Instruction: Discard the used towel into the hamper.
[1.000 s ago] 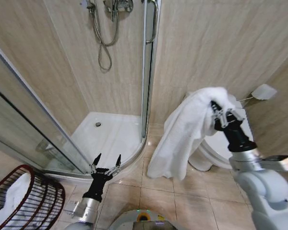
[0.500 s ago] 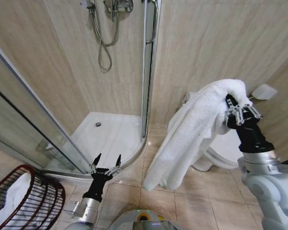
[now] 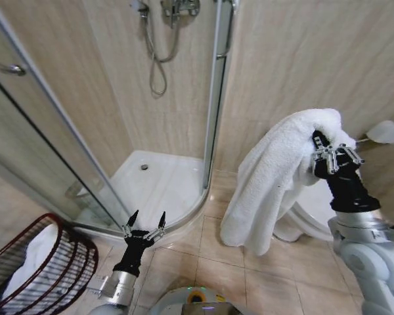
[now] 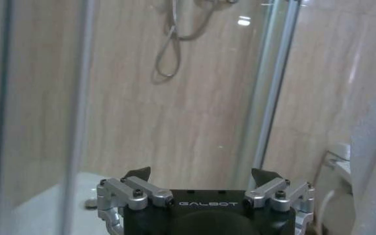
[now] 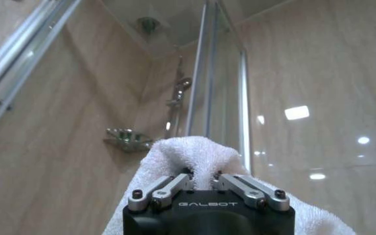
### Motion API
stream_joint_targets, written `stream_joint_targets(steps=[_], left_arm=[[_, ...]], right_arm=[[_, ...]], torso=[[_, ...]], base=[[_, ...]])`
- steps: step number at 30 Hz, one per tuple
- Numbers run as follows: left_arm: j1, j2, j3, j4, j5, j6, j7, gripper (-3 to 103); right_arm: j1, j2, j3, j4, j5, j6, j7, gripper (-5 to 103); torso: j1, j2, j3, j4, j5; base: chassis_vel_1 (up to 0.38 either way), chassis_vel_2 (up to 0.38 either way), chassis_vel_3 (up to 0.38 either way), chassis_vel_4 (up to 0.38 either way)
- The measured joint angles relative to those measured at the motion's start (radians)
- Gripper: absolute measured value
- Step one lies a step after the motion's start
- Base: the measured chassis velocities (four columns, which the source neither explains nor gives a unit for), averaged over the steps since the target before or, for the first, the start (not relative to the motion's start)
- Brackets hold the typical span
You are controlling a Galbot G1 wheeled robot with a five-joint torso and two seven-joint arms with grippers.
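One towel (image 3: 276, 177): white terry, bunched at the top and hanging in a long fold, held up at the right of the head view, in front of the beige wall tiles.
Right gripper (image 3: 333, 156): raised high, jaws pinched narrow onto a ridge of the towel; the right wrist view shows cloth squeezed between the fingertips (image 5: 181, 182).
Hamper (image 3: 46, 262): dark reddish-brown ribbed basket on the floor at the lower left, well apart from the towel; something white already lies inside it.
Left gripper (image 3: 144, 228): low near the shower threshold, jaws spread wide, holding nothing.
Shower enclosure (image 3: 213, 105): glass door and metal post stand between towel and hamper.
Toilet (image 3: 315, 203): white, partly hidden behind the hanging cloth.
Risk: the grip appears to take only a small fold, so the cloth could slip free during a swing; the trailing end could drag over the toilet or catch the shower post, or land across the hamper's rim rather than inside.
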Motion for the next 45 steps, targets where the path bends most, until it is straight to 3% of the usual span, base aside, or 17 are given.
stream_joint_targets(steps=[18,23,39,45], left_arm=[[0.000,0.000,0.000,0.000,0.000,0.000,0.000,100],[0.000,0.000,0.000,0.000,0.000,0.000,0.000,100],[0.000,0.001,0.000,0.000,0.000,0.000,0.000,100],[0.000,0.000,0.000,0.000,0.000,0.000,0.000,100]], right_arm=[[-0.003,0.007,0.009,-0.006,-0.005,0.004,-0.016,8],[-0.004,0.009,0.009,-0.011,-0.006,0.004,-0.028,8],[-0.001,0.007,0.006,-0.018,0.007,0.015,-0.034,8],[-0.002,0.007,0.011,-0.014,0.018,0.020,-0.035,8]], torso=[[-0.009,-0.025,-0.016,0.0004,-0.0003],[-0.009,-0.025,-0.017,-0.0004,0.0002],[-0.008,-0.024,-0.016,0.0000,-0.0009],[-0.008,-0.023,-0.016,0.0001,0.0003]], base=[[0.103,0.105,0.104,0.104],[0.000,0.000,0.000,0.000],[0.080,0.084,-0.078,-0.079],[0.016,0.007,-0.005,-0.013]])
